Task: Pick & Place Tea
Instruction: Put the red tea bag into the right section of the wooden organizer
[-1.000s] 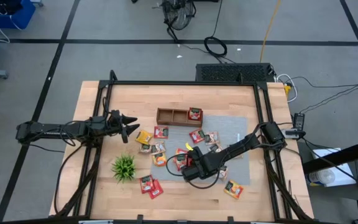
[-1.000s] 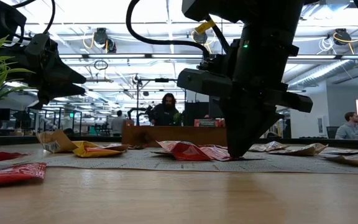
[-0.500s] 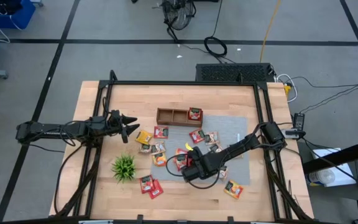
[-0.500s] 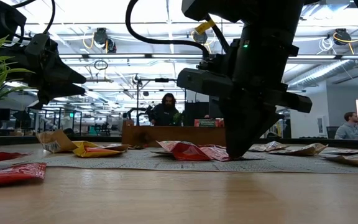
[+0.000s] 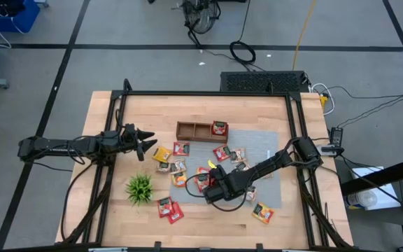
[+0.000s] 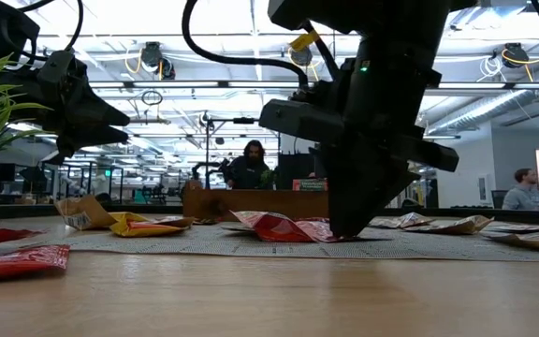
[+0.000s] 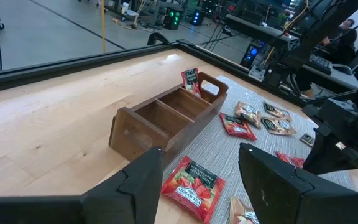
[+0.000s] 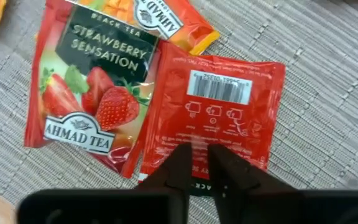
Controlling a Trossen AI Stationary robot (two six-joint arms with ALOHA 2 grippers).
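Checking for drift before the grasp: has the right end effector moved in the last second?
Yes, slightly. In the low view the right end effector has shifted left relative to the wooden tray behind it, low over the red tea packet.

Light wooden table (image 5: 117,119) inside a black frame. Directly on it: grey woven mat (image 5: 264,150), wooden tray (image 5: 191,131) at the mat's far edge, small green plant (image 5: 139,187), two red tea packets (image 5: 169,208) beside the plant, yellow packet (image 5: 162,154).
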